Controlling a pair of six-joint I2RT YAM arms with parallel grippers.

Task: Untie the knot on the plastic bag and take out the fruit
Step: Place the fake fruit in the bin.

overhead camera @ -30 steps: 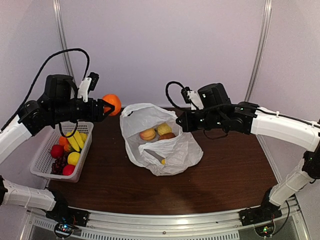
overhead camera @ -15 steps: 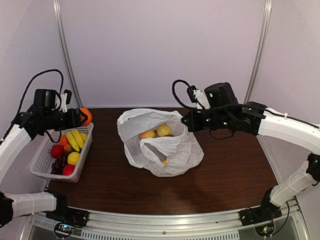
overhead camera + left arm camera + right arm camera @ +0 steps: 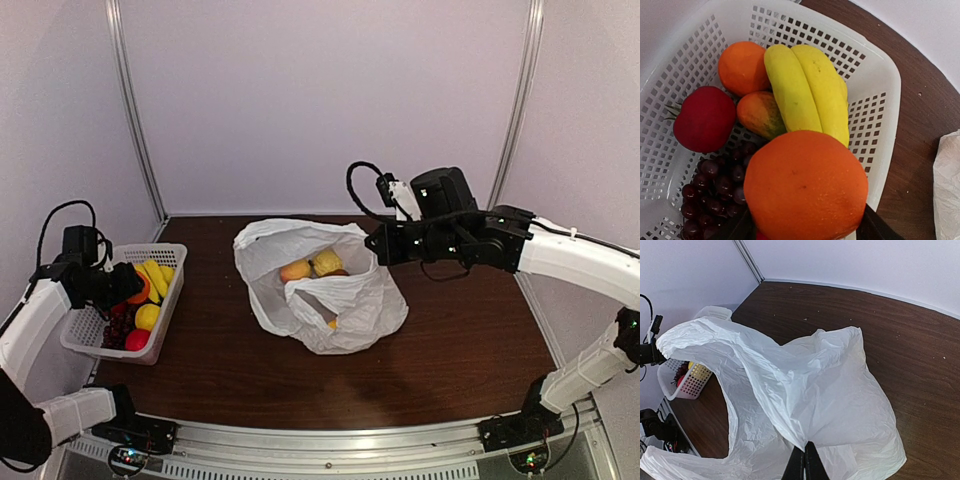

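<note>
Left wrist, left pincer (image 3: 807,229) gripping orange fruit (image 3: 805,185) over basket (image 3: 875,100), right wrist, right pincer (image 3: 804,466) pinching plastic bag (image 3: 810,390)

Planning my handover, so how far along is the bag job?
Done: the thin white plastic bag gapes open, evidently untied. In hand: the left gripper holds a round orange fruit over the white slatted basket; the right gripper pinches the bag's rim. Left: peach-coloured and yellow fruits lie inside the bag.
</note>
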